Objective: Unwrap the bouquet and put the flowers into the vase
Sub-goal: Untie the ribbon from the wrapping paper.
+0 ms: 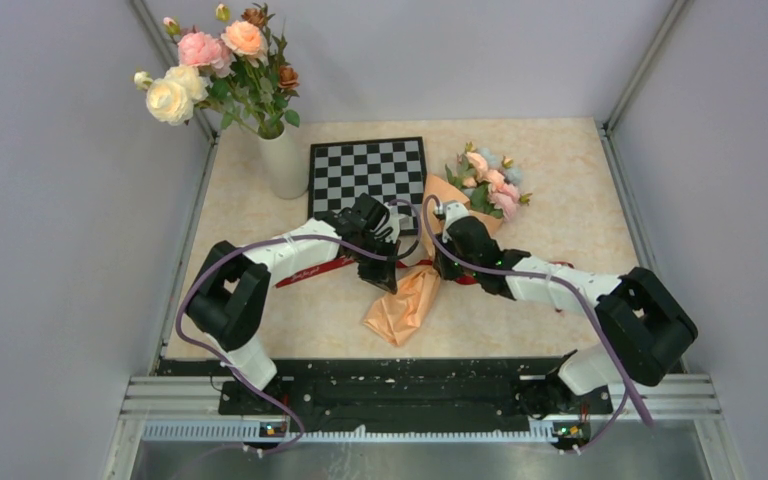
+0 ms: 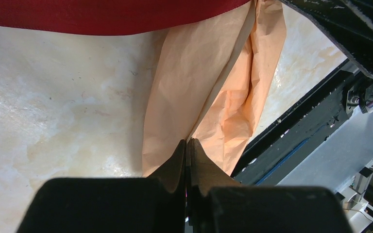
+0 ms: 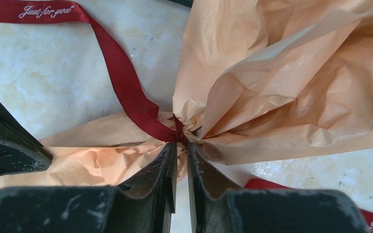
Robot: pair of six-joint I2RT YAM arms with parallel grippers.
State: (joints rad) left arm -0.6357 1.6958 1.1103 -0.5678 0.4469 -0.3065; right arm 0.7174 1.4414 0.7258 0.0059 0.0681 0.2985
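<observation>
The bouquet [image 1: 405, 305] lies diagonally at mid-table, peach-orange paper [image 3: 281, 97] cinched by a dark red ribbon [image 3: 121, 77]. Its small pink and pale blue flowers [image 1: 490, 180] point to the far right. The white vase [image 1: 284, 165] stands at the back left, apart from both arms. My left gripper [image 2: 187, 141] is shut, with its tips against the paper [image 2: 189, 87] and nothing visible between them. My right gripper [image 3: 179, 144] stands a narrow gap open, its tips at the ribbon's knot. Bare table shows through the gap.
Large cream, pink and peach roses [image 1: 210, 70] fill the vase. A chessboard [image 1: 367, 170] lies behind the grippers. Ribbon tails trail left [image 1: 310, 272] and right of the bouquet [image 3: 272, 187]. The black base rail [image 1: 390, 385] runs along the near edge.
</observation>
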